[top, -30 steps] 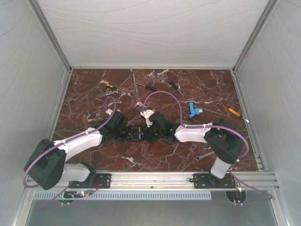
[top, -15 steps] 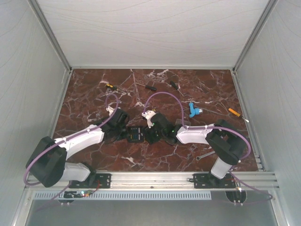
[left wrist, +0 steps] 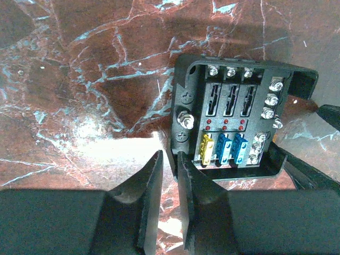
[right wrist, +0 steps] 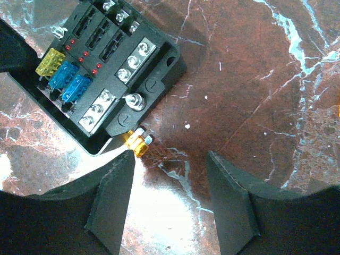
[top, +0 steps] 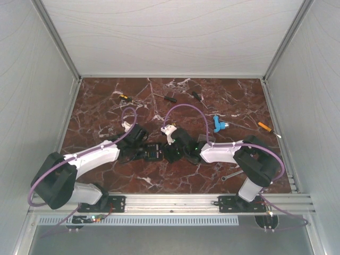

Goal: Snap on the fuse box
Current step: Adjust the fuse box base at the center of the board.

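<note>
Looking through the left wrist camera, I am seeing the fuse box (left wrist: 228,117) lying flat on the red marble bench (left wrist: 79,79). Its inside is facing up, with a row of fuses (left wrist: 223,149), one yellow and two blue, sitting along its near side. The left claw (left wrist: 170,155) is showing its fingers drawn almost together, with only a thin slit between them. The tips are sitting right at the box's near left corner, and I cannot tell whether they are pinching the wall there or merely touching it. Turning to the right wrist camera, I am finding the right claw (right wrist: 170,159) spread wide and holding nothing, hovering just off another corner of the box. A small amber fuse (right wrist: 137,142) is lying loose on the marble there, just beside that corner and close to one fingertip. Switching to the overhead camera, I am watching both arms reaching inward from either side, with the box lying between the two claws near the middle of the bench. A few small screwdrivers (top: 170,98) are lying well apart toward the far edge, and a blue plastic piece (top: 219,124) is sitting just beyond the right arm.
</note>
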{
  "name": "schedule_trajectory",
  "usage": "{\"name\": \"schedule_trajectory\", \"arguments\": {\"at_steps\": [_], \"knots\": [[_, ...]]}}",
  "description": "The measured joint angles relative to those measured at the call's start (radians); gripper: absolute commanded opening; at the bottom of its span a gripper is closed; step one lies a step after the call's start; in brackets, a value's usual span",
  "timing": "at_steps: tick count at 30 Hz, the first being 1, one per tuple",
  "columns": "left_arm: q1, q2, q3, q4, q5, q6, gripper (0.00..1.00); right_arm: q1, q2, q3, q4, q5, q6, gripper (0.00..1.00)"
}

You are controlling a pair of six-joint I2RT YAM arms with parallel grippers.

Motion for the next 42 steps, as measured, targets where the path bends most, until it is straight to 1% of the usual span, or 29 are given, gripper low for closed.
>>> {"name": "schedule_trajectory", "arguments": {"at_steps": [3,6,7,12,16,23,28,34,38,42], "knots": [[-0.003,0.0,0.0,-0.004,-0.003,-0.002,0.09,0.0,-0.001,0.0,0.0,0.0,0.0,0.54],[-0.004,0.0,0.0,-0.003,-0.003,-0.002,0.0,0.0,-0.001,-0.001,0.0,0.0,0.001,0.55],[-0.005,0.0,0.0,-0.003,-0.003,-0.002,0.0,0.0,-0.001,-0.001,0.0,0.0,0.001,0.56],[-0.006,-0.003,0.0,-0.005,-0.004,-0.008,0.0,0.0,-0.001,-0.001,0.003,-0.008,0.003,0.57],[-0.008,-0.035,0.0,-0.024,-0.005,-0.022,0.0,0.002,-0.001,-0.001,0.01,-0.016,0.003,0.56],[-0.005,-0.079,0.001,-0.08,-0.067,-0.04,0.0,0.04,0.013,0.005,0.019,-0.002,-0.017,0.55],[-0.001,-0.08,0.001,-0.123,-0.101,-0.044,0.0,0.069,0.034,0.024,0.018,0.05,-0.039,0.51],[-0.002,-0.079,0.001,-0.126,-0.098,-0.048,0.0,0.072,0.043,0.031,0.009,0.143,-0.042,0.47],[-0.007,-0.074,0.001,-0.121,-0.081,-0.061,0.0,0.046,0.034,0.016,0.01,0.179,-0.04,0.45],[-0.025,-0.056,0.001,-0.114,-0.075,-0.082,0.0,-0.05,-0.007,-0.022,-0.005,0.195,-0.018,0.45]]}}
